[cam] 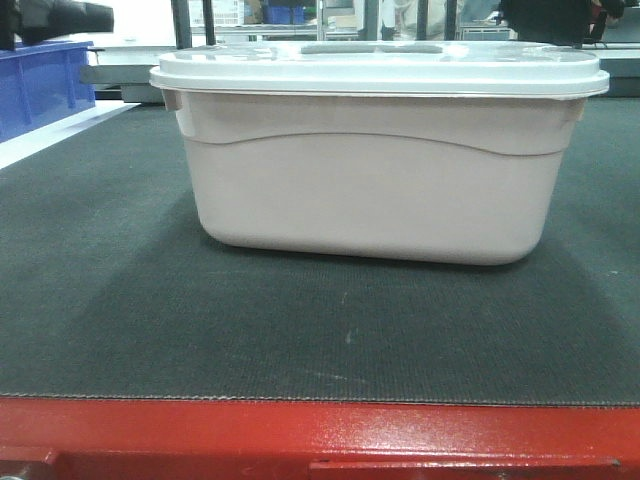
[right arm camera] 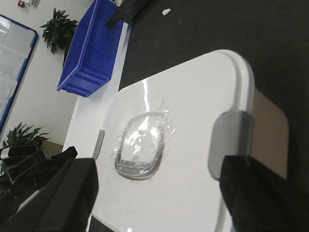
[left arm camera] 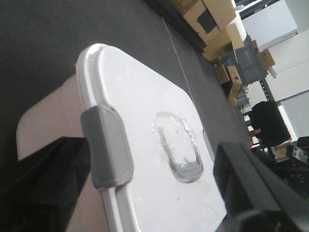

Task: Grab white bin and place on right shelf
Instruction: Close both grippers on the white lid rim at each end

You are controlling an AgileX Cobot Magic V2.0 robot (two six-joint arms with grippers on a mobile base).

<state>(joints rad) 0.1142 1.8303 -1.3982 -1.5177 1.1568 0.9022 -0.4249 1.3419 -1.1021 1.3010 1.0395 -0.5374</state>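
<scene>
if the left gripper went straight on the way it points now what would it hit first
Probably the lid of the white bin, by the grey latch at its end. The open left gripper frames that end in the wrist view, though depth is hard to judge.

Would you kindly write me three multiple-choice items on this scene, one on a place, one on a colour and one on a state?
1. Where does the white bin stand?
A) on the dark mat
B) on a steel shelf
C) on the floor

2. What colour is the open bin in the background?
A) green
B) blue
C) yellow

3. How is the white bin's lid?
A) lying beside it
B) on, closed
C) missing

Answers:
1 A: it rests on the mat.
2 B: its walls are blue.
3 B: it sits flat on the rim.
</scene>
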